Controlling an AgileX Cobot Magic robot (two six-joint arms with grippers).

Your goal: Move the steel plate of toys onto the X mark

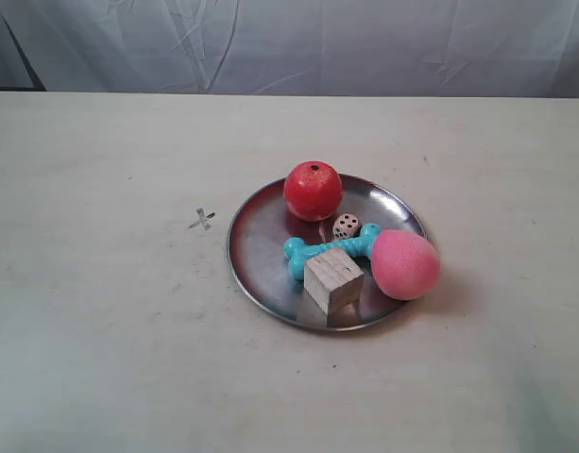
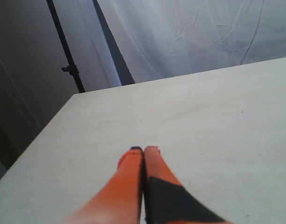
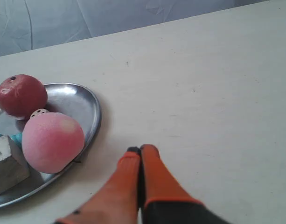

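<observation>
The steel plate (image 1: pixel 261 250) rests on the table right of centre in the exterior view. It carries a red ball (image 1: pixel 313 191), a pink foam ball (image 1: pixel 404 264), a teal bone (image 1: pixel 319 251), a wooden cube (image 1: pixel 332 280) and a white die (image 1: pixel 346 226). The small X mark (image 1: pixel 203 220) is drawn on the table just left of the plate. My right gripper (image 3: pixel 142 150) is shut and empty, beside the plate's rim (image 3: pixel 95 119) near the pink ball (image 3: pixel 52 141). My left gripper (image 2: pixel 143 150) is shut over bare table. Neither arm shows in the exterior view.
A white cloth backdrop (image 1: pixel 298 42) hangs behind the table's far edge. In the left wrist view, the table's corner (image 2: pixel 77 95) lies ahead, with a dark stand pole (image 2: pixel 66 51) beyond it.
</observation>
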